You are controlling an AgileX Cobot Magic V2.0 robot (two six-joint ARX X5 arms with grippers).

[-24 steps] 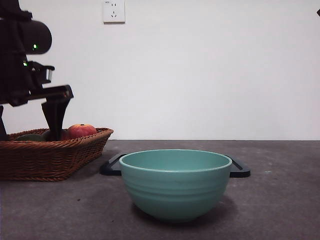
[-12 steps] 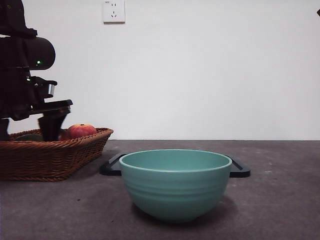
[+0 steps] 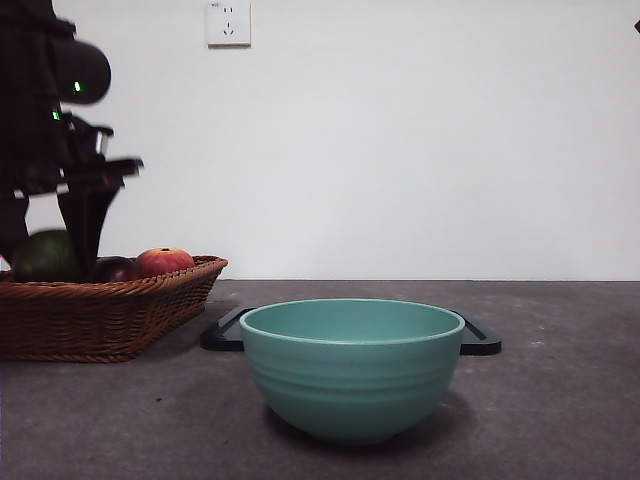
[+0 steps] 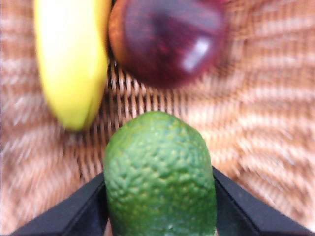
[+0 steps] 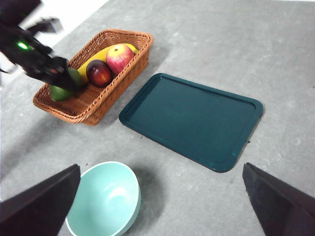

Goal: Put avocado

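Observation:
My left gripper (image 4: 160, 196) is shut on the avocado (image 4: 160, 189), a dull green pebbled fruit, and holds it just above the wicker basket (image 4: 266, 123). In the front view the avocado (image 3: 45, 256) shows at the far left between the dark jaws of that gripper (image 3: 50, 235), above the basket's rim (image 3: 110, 310). The right wrist view shows the avocado (image 5: 60, 91) under the left arm (image 5: 34, 56) at the basket's (image 5: 98, 105) near end. My right gripper is open and empty, high above the table, its jaws at the frame's lower corners.
The basket also holds a yellow banana (image 4: 71, 59), a dark maroon fruit (image 4: 167, 39) and a red-orange fruit (image 3: 163, 262). A teal bowl (image 3: 350, 365) stands at the front. A dark green tray (image 5: 192, 120) lies behind it.
The left gripper dipped into the basket, closed on the avocado and has lifted it, so the fruit now shows above the basket's rim.

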